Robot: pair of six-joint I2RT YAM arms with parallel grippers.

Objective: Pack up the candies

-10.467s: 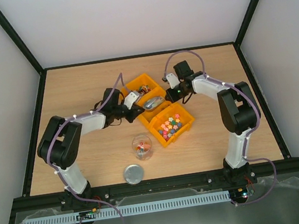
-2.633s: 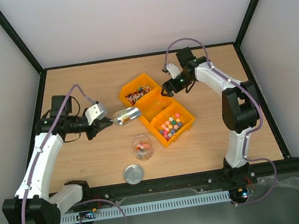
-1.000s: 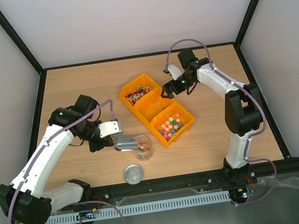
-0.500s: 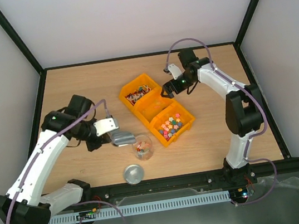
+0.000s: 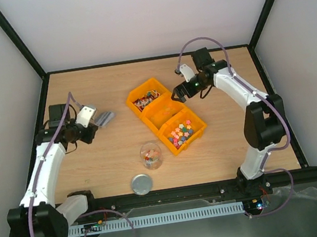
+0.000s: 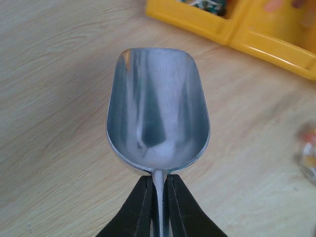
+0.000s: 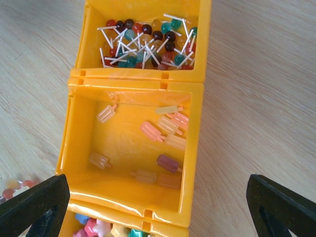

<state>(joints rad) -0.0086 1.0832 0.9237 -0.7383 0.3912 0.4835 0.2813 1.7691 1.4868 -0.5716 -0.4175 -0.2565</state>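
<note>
Many candies (image 7: 145, 42), just beyond right gripper (image 7: 158, 206)

Overhead plus wrist close-ups, candies (image 5: 143, 101) shared

You're looking at a metal scoop (image 6: 157, 118), its bare bowl facing the camera. Your left gripper (image 6: 157, 207) pinches the scoop's thin handle between black fingers (image 6: 136, 210), just below the bowl. The wooden table (image 6: 54, 98) lies under the scoop. Yellow bins (image 6: 237, 34) sit beyond it to the upper right, and a blurred jar (image 6: 308, 153) shows off to its right.
</note>
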